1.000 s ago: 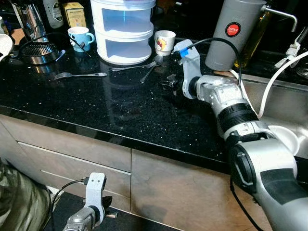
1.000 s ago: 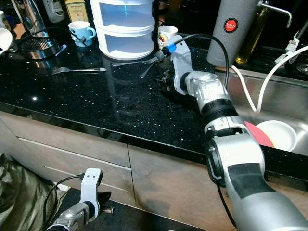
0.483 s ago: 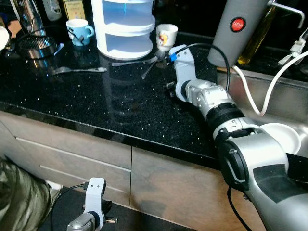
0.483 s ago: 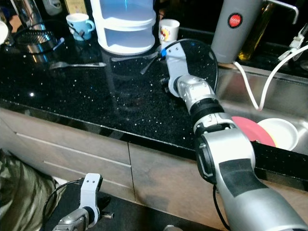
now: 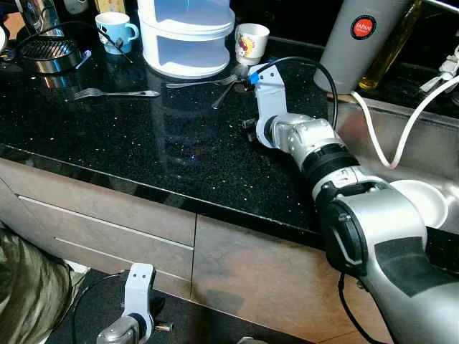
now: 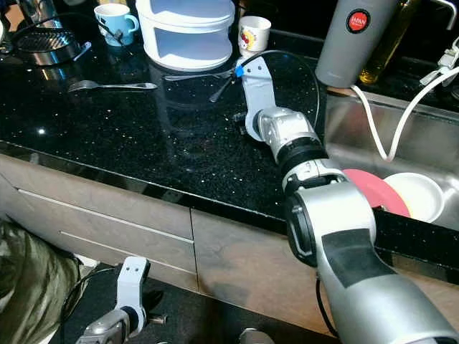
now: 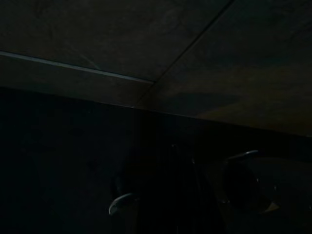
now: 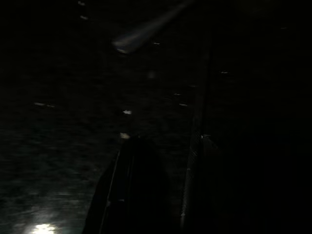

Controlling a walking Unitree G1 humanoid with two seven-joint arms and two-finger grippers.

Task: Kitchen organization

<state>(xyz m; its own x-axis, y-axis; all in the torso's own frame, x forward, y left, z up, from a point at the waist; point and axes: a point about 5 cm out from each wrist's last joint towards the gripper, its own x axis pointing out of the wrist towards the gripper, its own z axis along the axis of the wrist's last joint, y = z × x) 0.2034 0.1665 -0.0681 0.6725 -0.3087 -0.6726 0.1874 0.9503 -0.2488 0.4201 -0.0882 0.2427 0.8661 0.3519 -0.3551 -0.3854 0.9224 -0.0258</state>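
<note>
I am standing in a home kitchen, at a black speckled stone countertop (image 5: 143, 136) with grey-brown drawer fronts (image 5: 107, 229) below it. On the countertop lie forks (image 5: 115, 93), and at its back stand a blue mug (image 5: 118, 29), a small printed cup (image 5: 251, 41), a white tiered container (image 5: 188, 36) and a grey thermos (image 5: 358, 39). To the countertop's right a steel sink (image 6: 358, 143) holds a white bowl (image 6: 412, 197) and a red plate (image 6: 373, 190).

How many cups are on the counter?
2: a blue cup at the far left by the strainer, and a white cup right of the tiered container. Others may be out of frame.
</note>
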